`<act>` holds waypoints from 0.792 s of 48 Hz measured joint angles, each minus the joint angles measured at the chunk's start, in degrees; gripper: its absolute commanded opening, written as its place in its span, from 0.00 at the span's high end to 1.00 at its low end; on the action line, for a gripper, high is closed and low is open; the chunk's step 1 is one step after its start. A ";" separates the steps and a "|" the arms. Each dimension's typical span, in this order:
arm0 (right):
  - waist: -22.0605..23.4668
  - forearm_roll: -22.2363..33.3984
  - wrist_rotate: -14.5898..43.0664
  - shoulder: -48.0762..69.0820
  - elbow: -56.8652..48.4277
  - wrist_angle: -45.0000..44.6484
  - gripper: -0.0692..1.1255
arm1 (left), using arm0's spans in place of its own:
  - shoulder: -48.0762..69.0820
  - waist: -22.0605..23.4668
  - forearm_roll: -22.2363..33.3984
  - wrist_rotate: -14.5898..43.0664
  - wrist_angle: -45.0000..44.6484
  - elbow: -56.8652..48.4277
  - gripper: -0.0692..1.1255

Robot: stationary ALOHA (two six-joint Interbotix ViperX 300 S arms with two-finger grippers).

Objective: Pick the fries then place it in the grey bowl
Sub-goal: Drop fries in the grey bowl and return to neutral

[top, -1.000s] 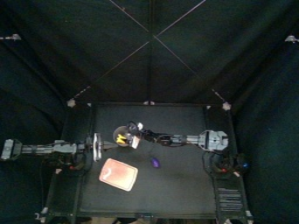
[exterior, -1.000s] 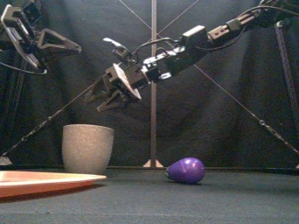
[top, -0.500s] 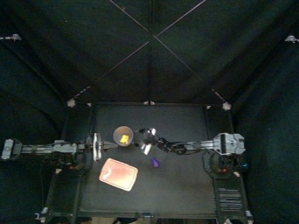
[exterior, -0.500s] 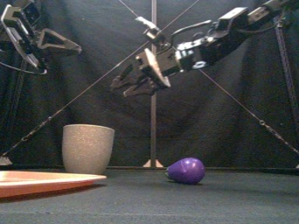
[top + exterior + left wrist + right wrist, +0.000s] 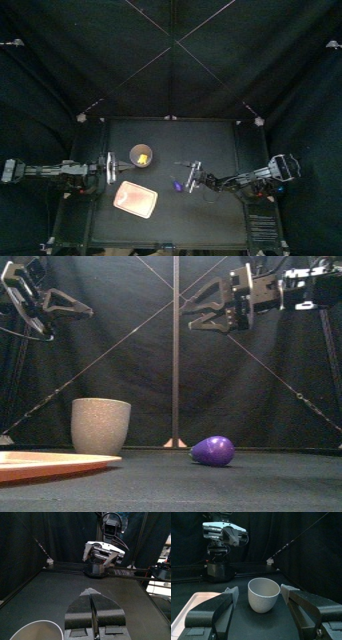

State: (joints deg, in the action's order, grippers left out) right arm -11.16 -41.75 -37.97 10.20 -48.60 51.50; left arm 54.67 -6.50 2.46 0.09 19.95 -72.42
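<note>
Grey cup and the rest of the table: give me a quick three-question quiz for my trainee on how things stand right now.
1. True or false: the right gripper holds the fries.
2. The purple toy lies: A) in the grey cup; B) on the pink tray; C) on the bare table.
3. Fill in: the left gripper has its jaws ____.

Key: 1 false, its jaws are open and empty, and the fries show yellow inside the cup. 2 C. 3 shut.
</note>
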 measured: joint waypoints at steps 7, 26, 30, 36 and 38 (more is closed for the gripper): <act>-1.41 -0.09 -0.09 0.97 -2.20 1.14 0.11 | 0.09 0.09 -0.09 0.00 -0.09 0.00 0.95; -1.49 -0.18 0.00 1.23 -2.81 1.41 0.11 | 0.09 -0.09 -0.26 0.09 -0.35 -0.97 0.95; -1.49 -0.18 0.00 1.14 -2.81 1.41 0.11 | 0.09 0.00 -0.35 0.09 -0.35 -0.88 0.95; -1.58 -0.18 0.00 1.14 -2.81 1.41 0.11 | 0.09 -0.09 -0.44 0.09 -0.26 -0.97 0.95; -1.58 -0.18 -0.09 1.14 -2.81 1.41 0.11 | 0.09 0.00 -0.44 0.00 -0.26 -0.97 0.95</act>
State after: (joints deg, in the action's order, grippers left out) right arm -12.74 -41.92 -38.06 11.34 -51.42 52.91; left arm 54.76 -6.50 2.02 0.09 19.69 -73.39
